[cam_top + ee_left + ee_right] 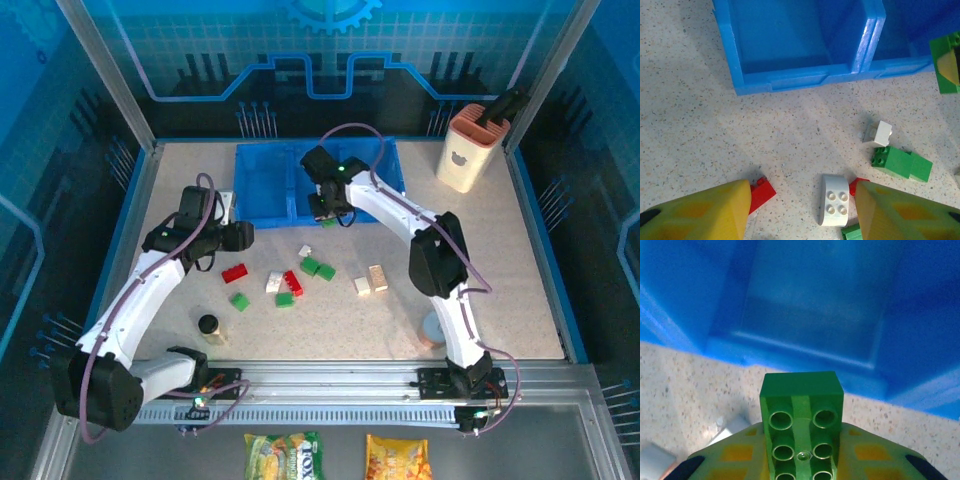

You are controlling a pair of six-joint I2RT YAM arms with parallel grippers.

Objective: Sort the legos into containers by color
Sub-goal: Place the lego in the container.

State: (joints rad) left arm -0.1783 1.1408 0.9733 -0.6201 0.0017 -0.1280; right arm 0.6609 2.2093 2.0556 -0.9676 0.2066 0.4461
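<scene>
Lego (801,405), glossy green, hollow-studded, in right gripper (802,452) beside blue tray (790,354)

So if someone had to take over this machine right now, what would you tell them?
Right tool: shut on a green brick, at the near edge of the blue tray.
Left tool: open, hovering over a red brick and a white brick on the table.
Done: nothing sorted yet; the tray compartments in view look empty.
Left: drop the green brick in, then sort the loose bricks.
</scene>
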